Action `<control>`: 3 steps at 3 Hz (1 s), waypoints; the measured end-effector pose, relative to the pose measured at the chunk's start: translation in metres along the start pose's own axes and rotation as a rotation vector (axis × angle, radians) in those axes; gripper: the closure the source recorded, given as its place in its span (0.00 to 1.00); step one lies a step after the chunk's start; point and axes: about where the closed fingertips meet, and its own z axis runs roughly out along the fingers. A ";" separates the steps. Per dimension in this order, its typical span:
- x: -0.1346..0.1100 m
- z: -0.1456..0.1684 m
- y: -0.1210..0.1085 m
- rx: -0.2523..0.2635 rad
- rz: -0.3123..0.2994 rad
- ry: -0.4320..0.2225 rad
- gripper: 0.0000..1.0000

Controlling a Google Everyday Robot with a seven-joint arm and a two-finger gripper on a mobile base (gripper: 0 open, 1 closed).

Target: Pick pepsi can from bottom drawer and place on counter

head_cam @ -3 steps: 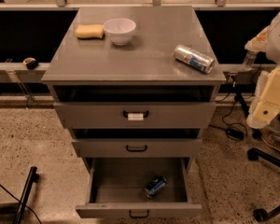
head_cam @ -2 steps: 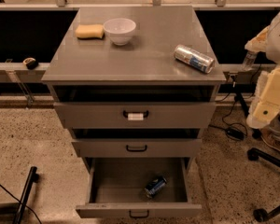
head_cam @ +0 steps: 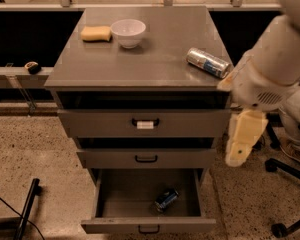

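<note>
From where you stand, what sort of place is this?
Probably a robot test area in an office or lab: a grey metal drawer cabinet on a speckled hard floor, with chair casters at right. The gripper hangs right of the cabinet.

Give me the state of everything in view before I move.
pepsi can: on its side inside the bottom drawer
bottom drawer: pulled open
silver can: on its side on the counter
bowl: upright on the counter
sponge: flat beside the bowl
gripper: pointing down, right of the cabinet, clear of the pepsi can
</note>
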 end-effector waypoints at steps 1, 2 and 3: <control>0.001 0.007 0.007 -0.016 -0.010 0.015 0.00; -0.001 0.006 0.009 -0.009 -0.030 0.026 0.00; -0.007 0.046 0.034 -0.057 -0.083 -0.051 0.00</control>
